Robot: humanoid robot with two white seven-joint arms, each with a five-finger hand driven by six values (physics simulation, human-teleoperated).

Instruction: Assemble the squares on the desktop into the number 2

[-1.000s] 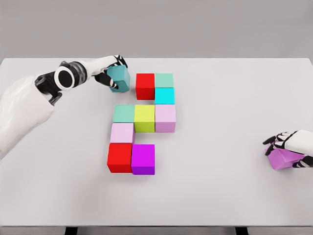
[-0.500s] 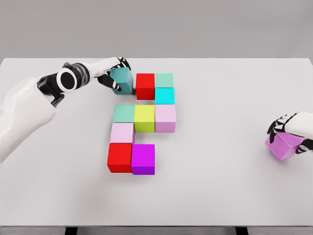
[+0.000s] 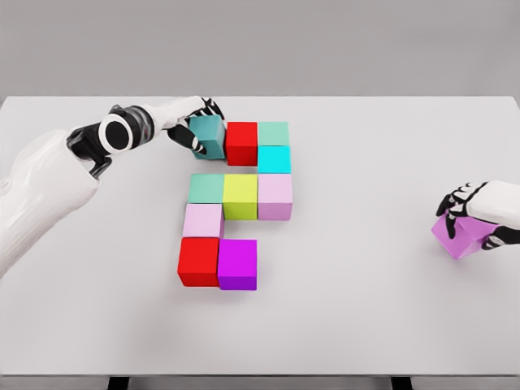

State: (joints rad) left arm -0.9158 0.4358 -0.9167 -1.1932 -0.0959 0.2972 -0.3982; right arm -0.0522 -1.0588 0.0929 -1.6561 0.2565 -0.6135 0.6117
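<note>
Coloured cubes form a partial figure on the white table (image 3: pixel 366 317). The top row has a red cube (image 3: pixel 241 143) and a pale green cube (image 3: pixel 273 133), with a cyan cube (image 3: pixel 274 159) below. The middle row runs green (image 3: pixel 206 188), yellow (image 3: pixel 240 197), lilac (image 3: pixel 275 196). Under it sit a pale pink cube (image 3: pixel 202 220), a red cube (image 3: pixel 199 261) and a magenta cube (image 3: pixel 238 264). My left hand (image 3: pixel 193 122) is shut on a teal cube (image 3: pixel 209 136) pressed against the top red cube's left side. My right hand (image 3: pixel 474 216) is shut on a violet cube (image 3: pixel 457 236) at the right edge.
The left hand slid the teal cube right until it met the top red cube. The right hand moved the violet cube slightly left and up, turning it.
</note>
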